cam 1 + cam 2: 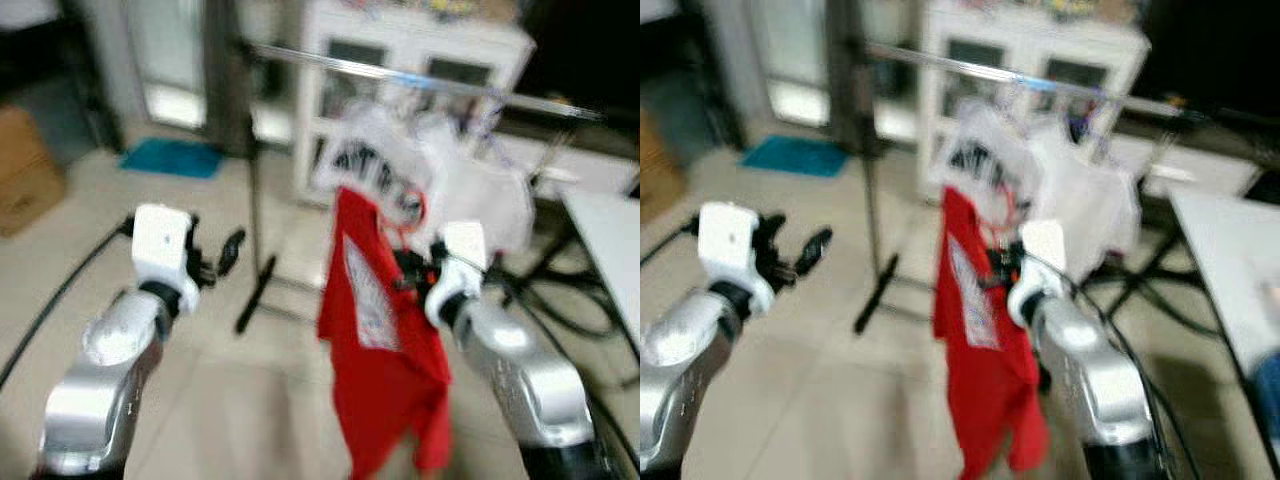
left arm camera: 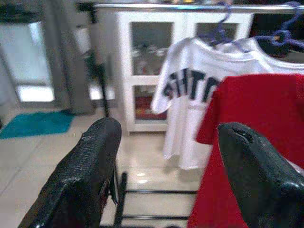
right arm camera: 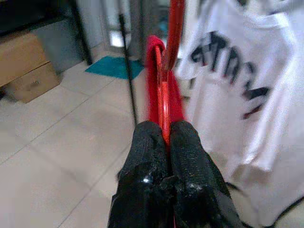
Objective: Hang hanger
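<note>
Right gripper [image 3: 164,137]: raised at centre-right, below the rail; both black fingers pressed together on the red hanger [image 3: 165,102], which stands upright between the pads.

Red hanger: held off the rail, carrying a red T-shirt [image 1: 385,350] that hangs down in front of the right arm (a pale print panel shows on its chest). The hook's position is below the rail in the blurred head views.

Left gripper [image 2: 164,164]: raised at left, well apart from the garments; fingers spread wide with nothing between them.

Clothes rail [image 1: 420,80]: a silver horizontal bar running across the far side, on a dark upright post [image 1: 250,190] with a foot on the floor.

White T-shirt [image 2: 192,95]: dark lettering, hung on the rail by a purple hanger [image 2: 218,33], just behind the red shirt.

White cabinet [image 2: 142,66]: glass doors, far behind the rail.

Teal mat [image 1: 172,157]: on the tiled floor, far left.

Cardboard box [image 1: 28,170]: far left edge.

Pale table [image 1: 610,250]: right edge, with dark cables on the floor beside it.
</note>
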### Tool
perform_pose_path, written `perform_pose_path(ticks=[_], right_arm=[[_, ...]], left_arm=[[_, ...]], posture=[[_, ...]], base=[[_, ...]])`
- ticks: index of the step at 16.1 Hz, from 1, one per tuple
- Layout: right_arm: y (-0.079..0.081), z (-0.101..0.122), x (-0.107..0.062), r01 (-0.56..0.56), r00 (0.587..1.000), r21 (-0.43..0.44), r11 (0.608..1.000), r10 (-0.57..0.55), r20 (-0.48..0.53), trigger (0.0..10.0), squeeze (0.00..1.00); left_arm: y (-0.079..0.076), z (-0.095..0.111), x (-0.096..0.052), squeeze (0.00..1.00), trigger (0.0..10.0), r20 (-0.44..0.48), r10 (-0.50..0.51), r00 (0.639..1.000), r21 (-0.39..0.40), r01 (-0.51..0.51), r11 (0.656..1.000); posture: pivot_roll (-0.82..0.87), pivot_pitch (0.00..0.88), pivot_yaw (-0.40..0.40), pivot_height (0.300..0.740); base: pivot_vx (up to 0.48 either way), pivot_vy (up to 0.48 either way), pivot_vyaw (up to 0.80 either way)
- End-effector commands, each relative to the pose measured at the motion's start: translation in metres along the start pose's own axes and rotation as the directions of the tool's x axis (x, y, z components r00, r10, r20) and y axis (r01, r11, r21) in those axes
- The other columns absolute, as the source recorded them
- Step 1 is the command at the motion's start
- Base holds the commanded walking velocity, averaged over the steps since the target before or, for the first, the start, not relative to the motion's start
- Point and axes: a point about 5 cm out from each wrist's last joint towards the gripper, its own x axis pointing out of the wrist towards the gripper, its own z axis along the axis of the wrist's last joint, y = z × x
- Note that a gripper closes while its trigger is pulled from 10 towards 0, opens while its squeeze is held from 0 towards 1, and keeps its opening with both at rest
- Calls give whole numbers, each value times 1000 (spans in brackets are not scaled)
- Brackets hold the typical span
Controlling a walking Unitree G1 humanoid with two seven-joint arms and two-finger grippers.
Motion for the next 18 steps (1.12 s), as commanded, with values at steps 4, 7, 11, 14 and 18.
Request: perform_pose_path(ticks=[4,7,11,14,18], right_arm=[[-9,12,2,64,997,42,997,-66,51,10000,0],[-8,18,3,63,994,13,998,-64,85,10000,0],[-4,18,5,38,996,-25,999,-35,84,10000,0],[-4,20,6,43,995,-16,999,-42,89,10000,0],[-5,20,4,47,995,-14,999,-46,93,10000,0]], left_arm=[[-8,4,1,0,10000,11,-30,999,15,30,999],[-9,4,-1,0,10000,10,-32,999,10,32,999],[-9,2,-5,0,10000,3,-33,999,10,33,999],[-12,1,-6,0,10000,-5,-52,999,15,52,999],[-15,0,-5,0,10000,-14,-88,996,29,88,996]], posture=[[115,0,-43,740],[118,0,-50,740],[125,0,-68,740],[127,0,-72,740],[124,0,-63,740]], base=[[480,0,0],[480,0,0],[480,0,0],[480,0,0],[471,0,0]])
